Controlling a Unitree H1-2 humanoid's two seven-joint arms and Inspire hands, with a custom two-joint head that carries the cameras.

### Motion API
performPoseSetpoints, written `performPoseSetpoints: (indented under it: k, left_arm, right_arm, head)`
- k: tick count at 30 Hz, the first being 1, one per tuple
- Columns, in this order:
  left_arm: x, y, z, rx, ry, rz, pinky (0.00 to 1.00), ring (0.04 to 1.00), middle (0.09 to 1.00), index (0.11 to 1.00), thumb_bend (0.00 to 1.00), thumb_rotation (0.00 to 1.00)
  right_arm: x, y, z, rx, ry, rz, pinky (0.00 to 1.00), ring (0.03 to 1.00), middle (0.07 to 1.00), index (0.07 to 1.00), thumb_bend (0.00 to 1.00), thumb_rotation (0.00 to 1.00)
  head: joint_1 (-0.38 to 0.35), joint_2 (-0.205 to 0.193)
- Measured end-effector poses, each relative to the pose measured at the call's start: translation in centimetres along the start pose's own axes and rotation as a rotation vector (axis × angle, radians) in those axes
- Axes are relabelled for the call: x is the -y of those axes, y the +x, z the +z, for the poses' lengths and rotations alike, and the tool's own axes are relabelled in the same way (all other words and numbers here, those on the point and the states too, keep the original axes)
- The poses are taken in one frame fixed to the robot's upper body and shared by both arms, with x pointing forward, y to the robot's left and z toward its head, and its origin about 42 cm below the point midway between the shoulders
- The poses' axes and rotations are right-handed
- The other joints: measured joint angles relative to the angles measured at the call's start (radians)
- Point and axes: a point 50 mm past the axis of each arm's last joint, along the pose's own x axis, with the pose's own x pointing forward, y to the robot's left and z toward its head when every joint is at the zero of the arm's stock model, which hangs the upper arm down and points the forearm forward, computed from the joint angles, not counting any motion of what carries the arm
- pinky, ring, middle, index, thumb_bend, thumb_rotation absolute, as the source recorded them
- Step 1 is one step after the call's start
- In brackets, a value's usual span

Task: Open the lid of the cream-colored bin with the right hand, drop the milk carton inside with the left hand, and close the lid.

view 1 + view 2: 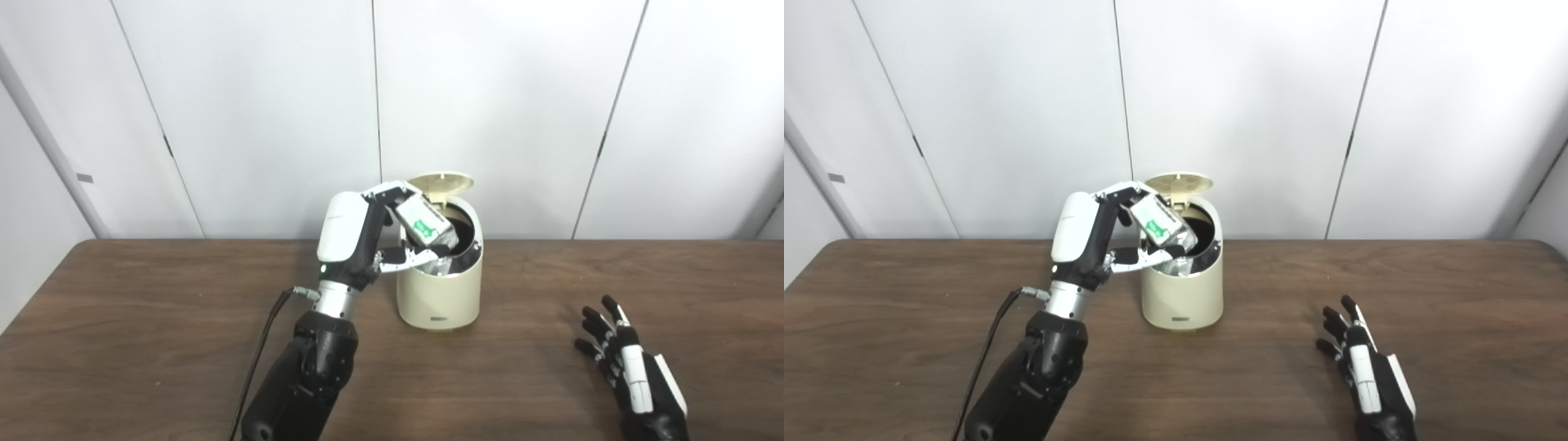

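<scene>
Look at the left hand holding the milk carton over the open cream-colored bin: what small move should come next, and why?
Probably the left hand should open and let go: the milk carton is tilted over the cream-colored bin, the lid stands up, and the right hand hovers away over the table.

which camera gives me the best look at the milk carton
The left eye view, narrowly: the milk carton appears slightly larger there, tilted over the bin opening in the left hand, its green print facing the camera. The right eye view shows the same carton, a bit smaller.
</scene>
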Motion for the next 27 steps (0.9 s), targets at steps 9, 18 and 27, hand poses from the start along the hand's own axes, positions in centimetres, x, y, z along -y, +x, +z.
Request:
performPoseSetpoints:
  k: [9, 18, 27]
  left_arm:
    - [-0.17, 0.14, -0.10, -0.066, 0.029, -0.053, 0.38, 0.513, 0.739, 0.765, 0.84, 0.13]
    - [-0.33, 0.45, 0.10, -0.132, 0.049, -0.101, 0.44, 0.578, 0.816, 0.845, 0.91, 0.22]
    - [-0.33, 0.44, 0.09, -0.136, 0.037, -0.098, 0.39, 0.529, 0.787, 0.819, 0.88, 0.18]
  right_arm:
    - [-0.04, -0.02, -0.02, -0.001, 0.000, -0.001, 0.83, 0.921, 0.893, 0.969, 0.65, 0.94]
    - [-0.10, -0.04, -0.04, -0.002, 0.005, 0.001, 0.84, 0.923, 0.887, 0.971, 0.65, 0.96]
    - [-0.23, -0.02, -0.08, -0.005, 0.025, 0.002, 0.86, 0.919, 0.881, 0.966, 0.66, 0.93]
  head:
    - [0.003, -0.008]
    - [0.003, -0.008]
    - [0.003, -0.012]
